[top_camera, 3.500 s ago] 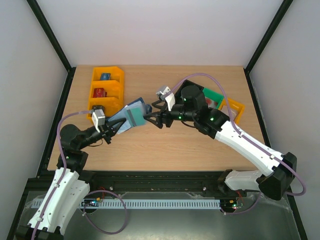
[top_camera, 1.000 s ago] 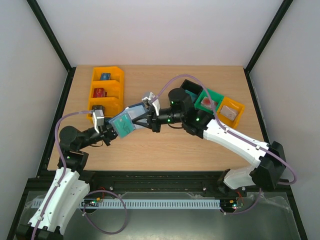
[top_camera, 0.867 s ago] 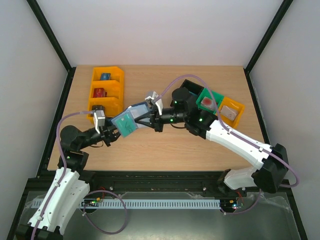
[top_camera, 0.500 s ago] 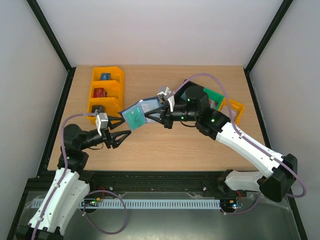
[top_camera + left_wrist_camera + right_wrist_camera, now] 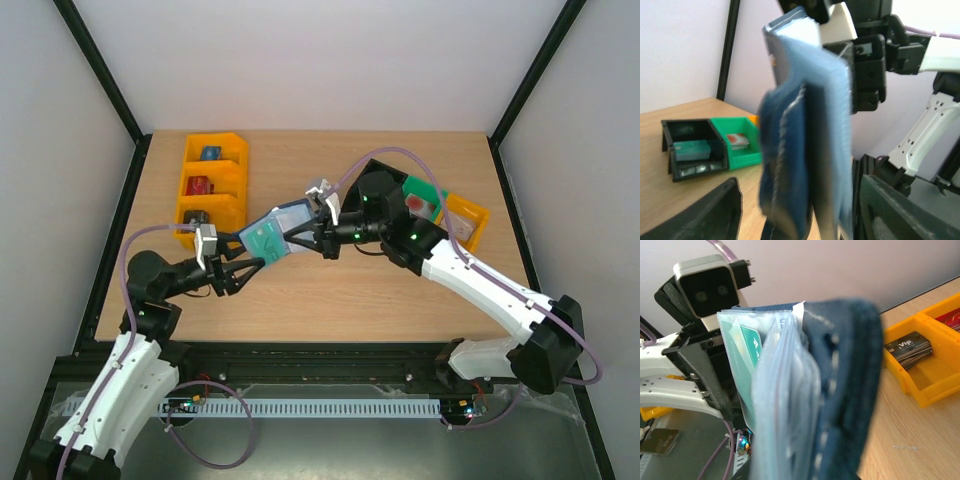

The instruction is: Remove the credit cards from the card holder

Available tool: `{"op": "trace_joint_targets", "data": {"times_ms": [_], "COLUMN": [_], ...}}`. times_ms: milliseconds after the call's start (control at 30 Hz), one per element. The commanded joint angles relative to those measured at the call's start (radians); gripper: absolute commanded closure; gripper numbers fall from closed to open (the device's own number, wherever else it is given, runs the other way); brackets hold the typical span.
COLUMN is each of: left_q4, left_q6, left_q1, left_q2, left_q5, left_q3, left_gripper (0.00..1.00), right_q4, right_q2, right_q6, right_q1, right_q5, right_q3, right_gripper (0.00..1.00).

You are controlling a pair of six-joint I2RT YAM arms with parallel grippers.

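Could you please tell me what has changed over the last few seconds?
The left gripper opened and let go of the card holder; its jaws now stand wide around it. The right gripper has closed on the holder, holding it in the air. The orange bin has not moved.

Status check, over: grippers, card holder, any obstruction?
Left gripper open beside card holder. Right gripper shut on it, above table. Teal card not yet out. Nothing blocking.

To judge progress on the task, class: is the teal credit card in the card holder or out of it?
In: the teal credit card sits tucked between the card holder's layers, not pulled free.
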Motion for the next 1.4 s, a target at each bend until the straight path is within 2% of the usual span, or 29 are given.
{"op": "trace_joint_targets", "data": {"times_ms": [0, 67, 133, 233, 267, 333, 433, 533, 633, 733, 867, 1033, 1133, 1367], "left_q4": [0.068, 0.071, 0.068, 0.043, 0.031, -0.007, -0.078, -0.194, -0.296, -0.352, -0.320, -0.204, -0.127, 0.054], "left_q6": [-0.016, -0.017, -0.022, -0.031, -0.031, -0.023, -0.013, -0.007, 0.046, 0.088, 0.083, 0.015, -0.015, -0.045], "left_q1": [-0.016, -0.014, -0.016, -0.015, -0.014, -0.014, -0.013, -0.013, -0.009, -0.010, -0.012, -0.018, -0.018, -0.018], "left_q2": [-0.001, -0.002, -0.006, -0.010, -0.013, -0.015, -0.019, -0.013, -0.003, 0.001, -0.001, -0.001, -0.007, -0.029], "left_q5": [0.008, 0.004, 0.003, -0.015, -0.036, -0.086, -0.231, -0.505, -0.737, -0.842, -0.712, -0.463, -0.337, -0.071], "left_q3": [-0.010, -0.010, -0.012, -0.012, -0.011, -0.008, -0.002, 0.008, 0.019, 0.027, 0.022, -0.008, -0.018, -0.035], "left_gripper": [0.51, 0.78, 0.96, 0.98, 0.98, 0.98, 0.98, 0.98, 0.98, 0.98, 0.97, 0.97, 0.98, 0.98], "right_q4": [0.040, 0.038, 0.043, 0.043, 0.037, 0.020, -0.015, -0.042, -0.072, -0.098, -0.085, 0.090, 0.163, 0.184], "right_q2": [0.009, 0.011, 0.006, -0.004, -0.007, -0.015, -0.038, -0.064, -0.075, -0.051, 0.030, 0.103, 0.119, 0.101], "right_q6": [0.014, 0.013, 0.009, 0.011, 0.010, 0.009, 0.020, 0.053, 0.077, 0.075, 0.080, 0.100, 0.123, 0.114], "right_q1": [-0.001, 0.000, -0.001, -0.001, -0.002, -0.002, -0.010, -0.039, -0.052, -0.052, -0.009, 0.074, 0.075, 0.049], "right_q5": [-0.039, -0.044, -0.049, -0.014, 0.006, 0.068, 0.231, 0.394, 0.523, 0.464, 0.273, 0.079, 0.061, 0.040], "right_q3": [0.024, 0.023, 0.016, 0.008, 0.008, 0.008, 0.003, -0.008, -0.011, 0.013, 0.064, 0.071, 0.062, 0.034], "right_gripper": [0.99, 0.98, 0.98, 0.95, 0.90, 0.72, 0.52, 0.48, 0.51, 0.53, 0.63, 0.65, 0.68, 0.70]}}
